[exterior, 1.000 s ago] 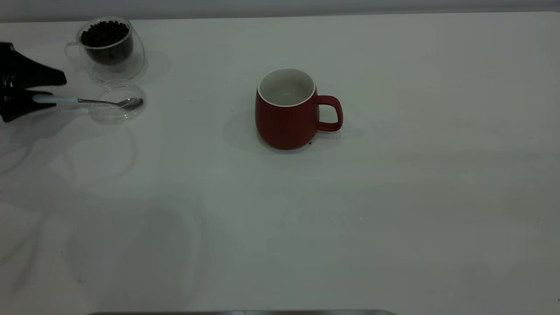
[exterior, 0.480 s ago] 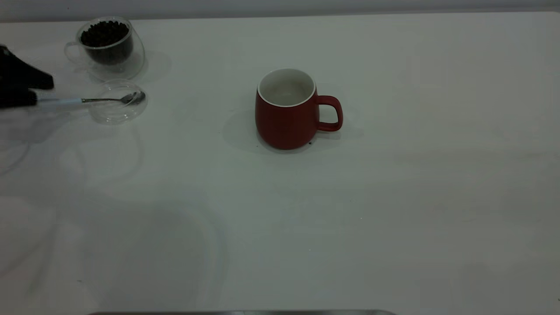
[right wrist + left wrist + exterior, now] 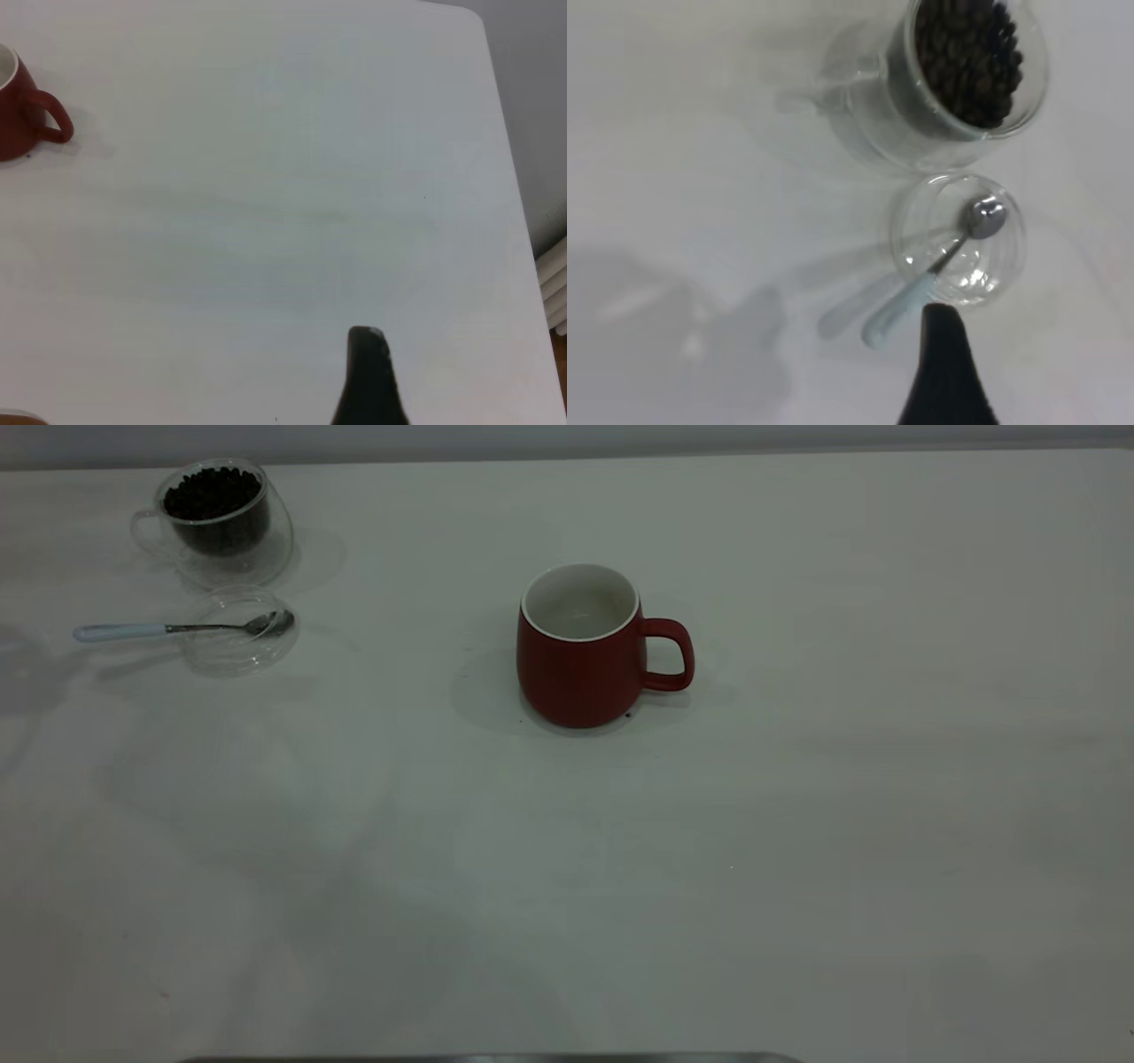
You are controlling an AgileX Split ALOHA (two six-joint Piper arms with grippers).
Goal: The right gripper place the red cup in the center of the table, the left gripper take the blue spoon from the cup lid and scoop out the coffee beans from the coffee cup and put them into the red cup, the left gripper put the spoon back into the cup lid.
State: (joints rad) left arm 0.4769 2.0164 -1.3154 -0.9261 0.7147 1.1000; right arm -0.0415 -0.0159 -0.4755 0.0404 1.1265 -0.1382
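brightness: dim and even, the wide white tabletop (image 3: 797, 797) reading grey
shadows: soft, broad patches across the near left; a faint one beside the rounded dark-red ceramic mug (image 3: 580, 651)
glare: small glints on the clear shallow round lid (image 3: 959, 237)
focus: left wrist view soft, its dark fingertip (image 3: 946, 372) blurred

The coffee cup (image 3: 943, 93) stands on the white table (image 3: 682, 177), filled with coffee beans (image 3: 967, 57). Just beside it lies the cup lid (image 3: 959, 237), with the blue spoon (image 3: 926, 276) resting across it, bowl inside and pale handle poking over the rim. One dark finger (image 3: 946, 372) of the left pincer hangs high above the table, well away from the handle.
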